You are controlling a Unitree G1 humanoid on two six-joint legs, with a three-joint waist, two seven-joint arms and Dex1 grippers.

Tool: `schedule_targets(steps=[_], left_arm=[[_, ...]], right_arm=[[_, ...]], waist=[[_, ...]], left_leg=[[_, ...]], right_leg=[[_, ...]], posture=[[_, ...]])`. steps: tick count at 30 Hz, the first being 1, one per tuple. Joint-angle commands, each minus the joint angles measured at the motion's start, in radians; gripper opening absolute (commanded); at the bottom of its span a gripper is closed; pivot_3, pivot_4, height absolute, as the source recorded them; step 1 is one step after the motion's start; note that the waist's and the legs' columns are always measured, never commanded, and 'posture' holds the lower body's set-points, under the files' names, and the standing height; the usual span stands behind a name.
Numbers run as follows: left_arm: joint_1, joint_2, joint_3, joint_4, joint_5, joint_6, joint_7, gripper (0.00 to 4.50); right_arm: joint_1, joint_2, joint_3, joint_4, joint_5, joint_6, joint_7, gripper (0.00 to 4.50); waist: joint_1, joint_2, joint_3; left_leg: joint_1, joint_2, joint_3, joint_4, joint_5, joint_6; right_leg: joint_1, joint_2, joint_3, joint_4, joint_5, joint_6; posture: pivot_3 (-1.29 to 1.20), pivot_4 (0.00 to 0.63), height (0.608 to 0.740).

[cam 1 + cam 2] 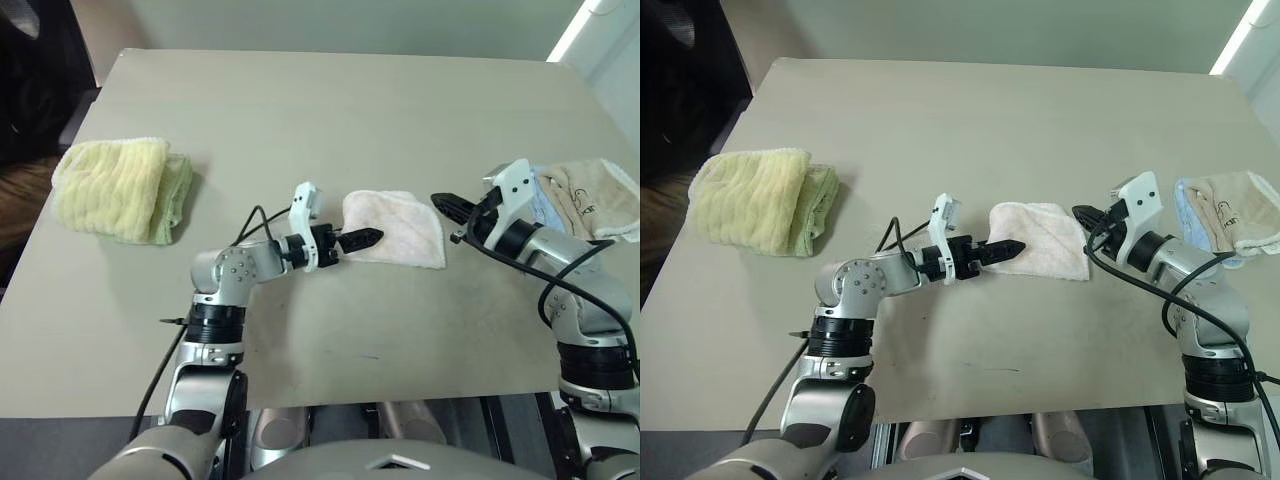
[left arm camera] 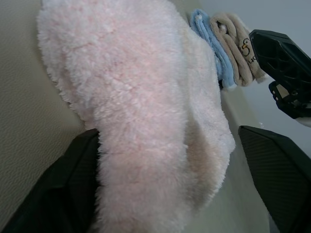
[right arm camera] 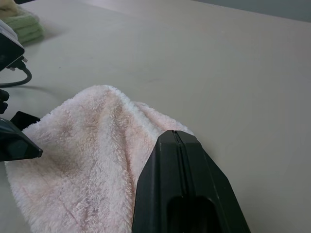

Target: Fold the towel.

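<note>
The towel (image 1: 395, 228) is a pale pink terry cloth lying spread fairly flat at the middle of the table. My left gripper (image 1: 365, 239) is at its near-left edge, pointing level into it. In the left wrist view its fingers (image 2: 73, 179) stand wide apart around the towel's edge (image 2: 146, 97): one touches the pile, the other is clear of it. My right gripper (image 1: 445, 205) hovers just right of the towel, shut and empty, its closed tip (image 3: 175, 133) above the towel's right edge (image 3: 82, 160).
A yellow-green ribbed towel (image 1: 120, 188) lies folded at the table's left. A beige towel on a light blue cloth (image 1: 595, 195) lies at the right edge, behind my right arm. Bare tabletop (image 1: 330, 120) stretches beyond the pink towel.
</note>
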Motion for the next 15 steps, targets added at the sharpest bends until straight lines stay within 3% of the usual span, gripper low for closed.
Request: schedule_targets(steps=[1, 10, 15], left_arm=[[-0.009, -0.013, 0.001, -0.004, -0.002, 0.004, 0.002, 3.21], [-0.005, -0.019, 0.071, -0.043, -0.020, -0.022, 0.036, 0.09], [-0.036, -0.029, 0.150, -0.063, -0.040, -0.068, 0.079, 0.02]], right_arm=[[-0.005, -0.006, -0.030, -0.032, 0.011, -0.011, -0.010, 0.00], [-0.027, 0.000, -0.041, 0.018, -0.007, -0.044, -0.041, 0.00], [-0.050, 0.011, -0.060, 0.058, -0.021, -0.069, -0.082, 0.00]], waist=[[0.000, 0.000, 0.000], [-0.001, 0.000, 0.000], [-0.003, 0.000, 0.000]], left_leg=[[0.000, 0.000, 0.000, 0.000, 0.000, 0.000], [-0.001, 0.000, 0.000, -0.001, 0.000, 0.000], [-0.001, 0.000, 0.000, -0.001, 0.000, 0.000]], right_leg=[[0.000, 0.000, 0.000, -0.001, 0.000, 0.001], [0.000, 0.000, 0.000, -0.003, 0.004, 0.005], [-0.001, 0.000, 0.000, -0.003, 0.005, 0.006]], posture=[[0.00, 0.150, 0.739], [0.00, 0.150, 0.739], [0.00, 0.150, 0.739]])
